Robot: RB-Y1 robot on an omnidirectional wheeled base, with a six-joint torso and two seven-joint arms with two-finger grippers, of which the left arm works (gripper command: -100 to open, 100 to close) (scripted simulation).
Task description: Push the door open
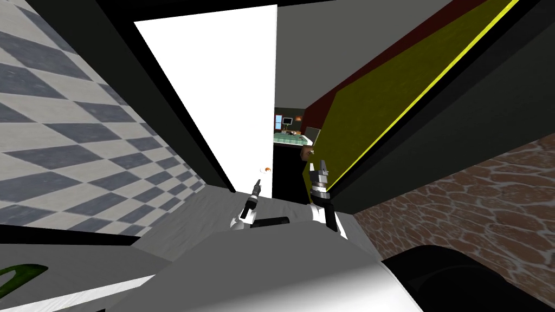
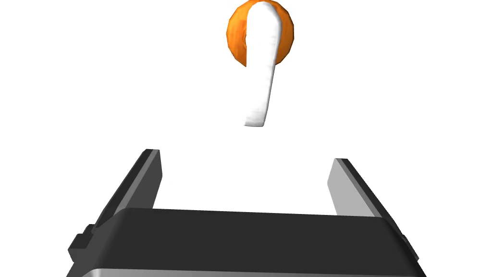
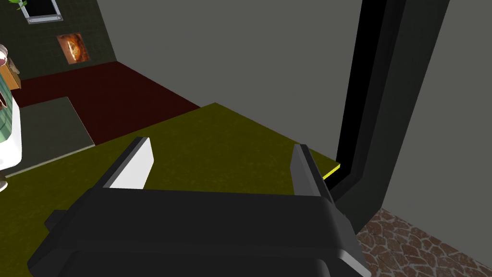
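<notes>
Facing a white door (image 1: 217, 81) hanging ajar in a dark frame (image 1: 181, 135), with checked grey-and-white tiling (image 1: 81, 135) splaying off to the left. Pointing the left gripper (image 2: 246, 158) squarely at the door's flat white face, near its free edge, with a white lever handle (image 2: 262, 81) on an orange rosette (image 2: 284, 33) just beyond the blade tips. Spreading that gripper's two blades wide and gripping nothing between them. Touching the panel or stopping just short of it: impossible to tell from the wrist view. Placing the handle, in the head view, as a small orange speck close to the door's free edge, just beside the left gripper's tips. Holding the right gripper (image 3: 221, 144) out toward the gap beside the door's free edge, beside an upright olive-yellow door panel edged by a bright yellow strip (image 3: 331, 170). Parting its fingers just as widely, again clasping nothing. Looking past them toward a dark red side wall (image 3: 105, 91), a plain grey ceiling (image 3: 240, 48) and a small orange picture (image 3: 73, 48) hanging on a dark far wall. Glimpsing, through the narrow opening in the head view, a bed with a green cover (image 1: 291, 140) well beyond the threshold. Showing brown cobble-patterned walling (image 1: 477, 216) on the right, running up to the dark frame.
</notes>
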